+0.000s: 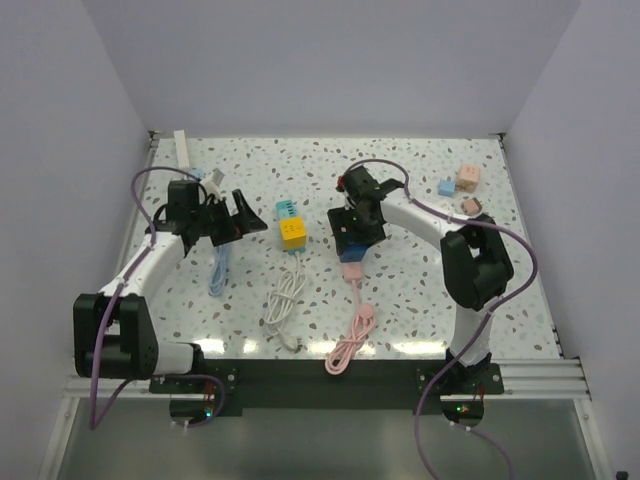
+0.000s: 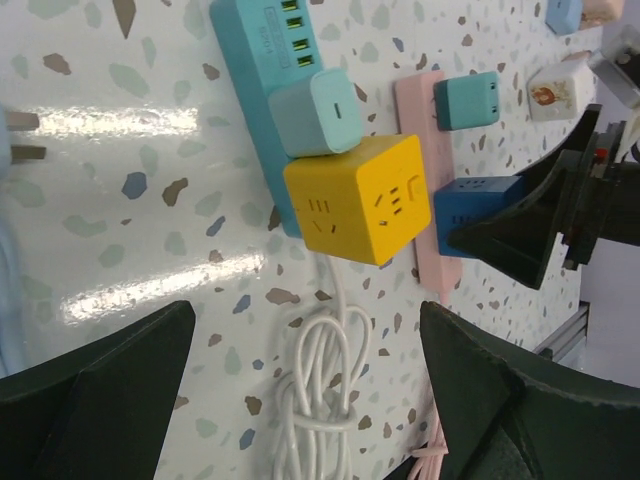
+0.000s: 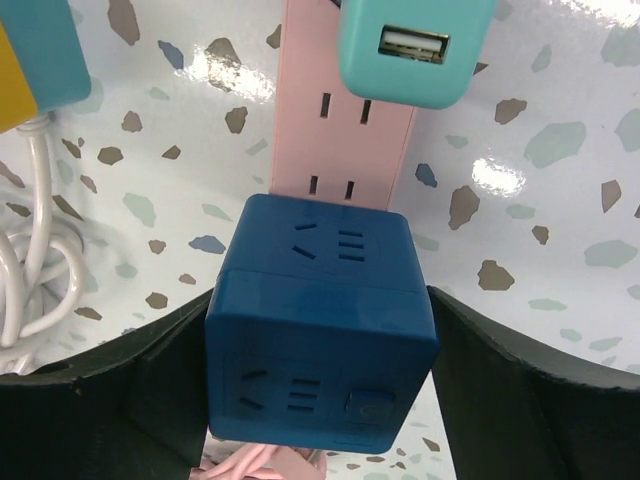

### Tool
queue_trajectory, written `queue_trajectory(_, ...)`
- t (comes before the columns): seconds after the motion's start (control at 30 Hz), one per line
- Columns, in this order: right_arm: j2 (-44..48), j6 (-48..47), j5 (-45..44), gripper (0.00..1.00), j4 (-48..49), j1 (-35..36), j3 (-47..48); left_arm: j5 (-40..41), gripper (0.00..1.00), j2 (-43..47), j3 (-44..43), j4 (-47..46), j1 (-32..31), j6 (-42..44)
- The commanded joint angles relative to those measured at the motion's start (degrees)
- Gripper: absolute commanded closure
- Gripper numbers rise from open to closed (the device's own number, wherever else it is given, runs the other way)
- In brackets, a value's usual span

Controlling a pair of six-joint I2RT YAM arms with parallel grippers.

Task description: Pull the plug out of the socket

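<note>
Speckled terrazzo table (image 1: pixel 420 290), bearing a pink power strip (image 3: pixel 335 110) flat beneath the right gripper (image 3: pixel 320 345) and running on past its fingertips, pink cable (image 1: pixel 352 340) trailing back behind. Ahead of the left gripper (image 1: pixel 232 224), a teal power strip (image 2: pixel 245 50) touching a yellow cube socket (image 2: pixel 360 200), plus a coiled white cable (image 2: pixel 320 390). Just beside that gripper a light blue cable (image 1: pixel 220 270); well off the right gripper's outer side, three small blocks (image 1: pixel 467 178).

The dark blue cube plug (image 3: pixel 320 330), slots on 2 visible faces, sits upright, seated on the pink socket strip (image 3: pixel 335 140), which lies flat, stretching toward 12 o'clock.
</note>
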State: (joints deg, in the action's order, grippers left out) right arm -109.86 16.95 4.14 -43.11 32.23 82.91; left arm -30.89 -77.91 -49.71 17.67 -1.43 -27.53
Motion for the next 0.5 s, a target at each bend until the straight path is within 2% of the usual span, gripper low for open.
queue_trajectory(0.0, 3.96, -2.54, 1.40, 0.20, 0.40, 0.12, 0.05, -3.82, 0.00, 3.73, 0.23, -6.95, -1.29, -3.67)
queue_trajectory(0.07, 3.96, -2.36, 1.13, 0.20, 0.66, 0.12, 0.05, -3.91, 0.00, 3.99, 0.06, -7.21, -2.69, -4.55)
queue_trajectory(0.13, 4.13, -1.66, 0.43, 0.26, 0.92, 0.12, -0.12, -2.68, 0.00, 4.34, -0.73, -6.86, -4.79, -4.90)
queue_trajectory(0.17, 3.96, -1.40, 0.17, 0.36, 0.58, 0.12, 0.14, -2.51, 0.00, 4.34, -1.08, -6.77, -5.50, -5.16)
queue_trajectory(0.23, 3.78, -1.39, 0.43, 0.49, 0.05, 0.03, 0.41, -2.41, 0.00, 4.61, -1.96, -7.21, -7.78, -6.13)
queue_trajectory(0.27, 4.13, -1.57, 0.78, 0.66, -0.04, 0.11, 0.14, -2.42, 0.00, 4.70, -2.23, -7.65, -8.67, -6.48)
queue_trajectory(0.3, 4.48, -1.92, 1.13, 0.75, 0.13, 0.12, -0.38, -2.07, 0.00, 4.87, -2.49, -8.17, -9.63, -6.92)
queue_trajectory(0.33, 5.35, -2.01, 2.26, 0.96, 0.66, -0.32, -1.08, -2.15, 0.00, 4.78, -2.58, -9.48, -11.56, -8.23)
queue_trajectory(0.37, 7.36, -2.10, 3.41, 1.00, 2.66, -0.58, -3.52, -2.15, 0.00, 4.52, -2.41, -10.19, -12.62, -8.94)
queue_trajectory(0.47, 13.24, -1.57, 12.36, 1.00, 8.98, -3.22, -10.46, -0.31, 0.00, 3.56, -2.14, -13.44, -17.01, -11.58)
